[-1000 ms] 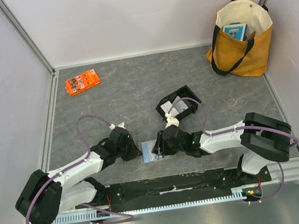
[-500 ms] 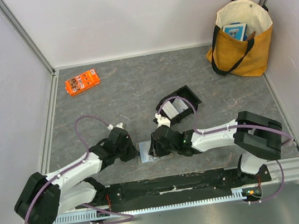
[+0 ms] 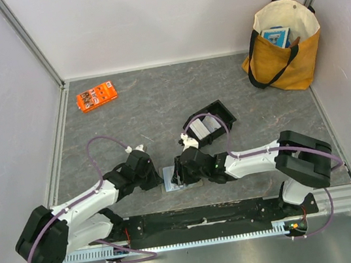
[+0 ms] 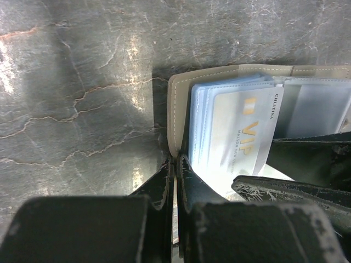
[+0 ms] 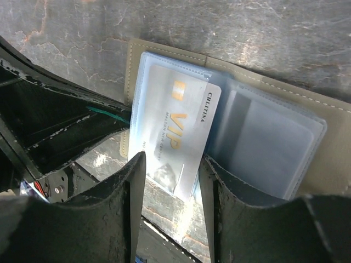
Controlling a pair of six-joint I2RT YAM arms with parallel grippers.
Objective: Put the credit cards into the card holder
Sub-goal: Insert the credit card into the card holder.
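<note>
Where the top view looks down on the grey table [image 3: 127, 119], we note both arms meeting low over the card holder [image 3: 171, 178] near the front edge. The left gripper [image 3: 158, 176] is on its left side, the right gripper [image 3: 179, 174] on its right. Just behind sits a black tray [image 3: 220, 113] with pale cards [image 3: 205, 126] in it. An orange packet [image 3: 96, 96] lies far left, and a yellow tote bag [image 3: 283, 56] stands in the far right corner.

Left wrist: the left gripper [image 4: 175, 164] is clenched on the near edge of the card holder [image 4: 178, 109], which lies open and flat on the table. A VIP credit card [image 4: 241, 131] lies across its clear sleeves, with the right gripper's fingers [image 4: 285, 189] at the lower right.

Right wrist: the right gripper [image 5: 171, 178] is partly open, with its fingers at the near end of the VIP credit card [image 5: 175, 126]. The card's far end lies over the left sleeve of the card holder [image 5: 285, 93]. We cannot tell whether it is inside a pocket.
</note>
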